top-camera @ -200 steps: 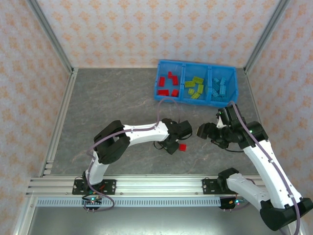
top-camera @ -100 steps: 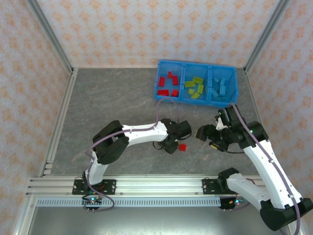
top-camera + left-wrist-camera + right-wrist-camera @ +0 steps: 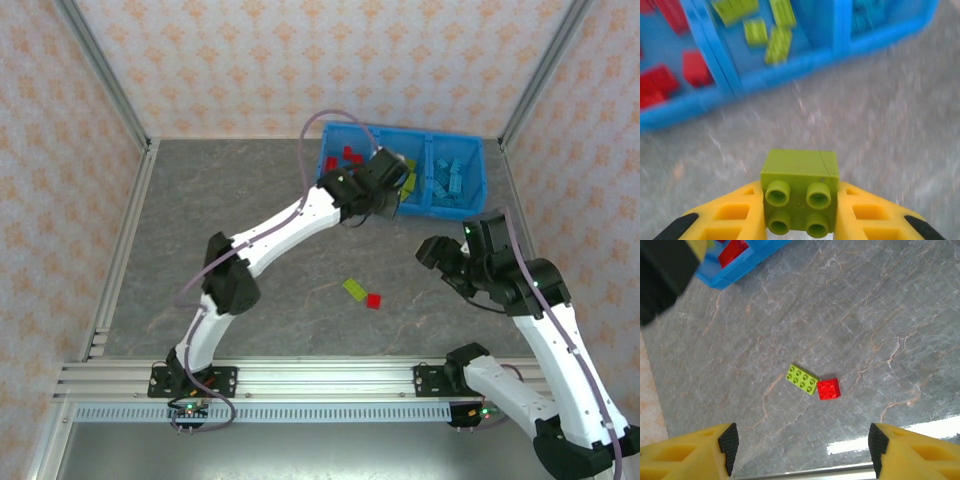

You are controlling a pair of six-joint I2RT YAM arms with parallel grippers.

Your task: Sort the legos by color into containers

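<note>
a bin (image 3: 455, 211) is set at the back right of the tabletop (image 3: 230, 200), with bricks (image 3: 447, 178) laid in its compartments. well before it, a long brick (image 3: 354, 289) is laid touching a square brick (image 3: 373, 300), on its left. a third brick (image 3: 800, 190) is held between the left fingers (image 3: 735, 212) near the bin's front.

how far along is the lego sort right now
Done: the bin already holds red bricks, yellow-green bricks and light blue bricks in separate compartments. In hand: the left claw is shut on a square yellow-green brick close to the bin. Left: a longer yellow-green brick and a red square brick lie side by side on the table; the right claw is open above them.
</note>
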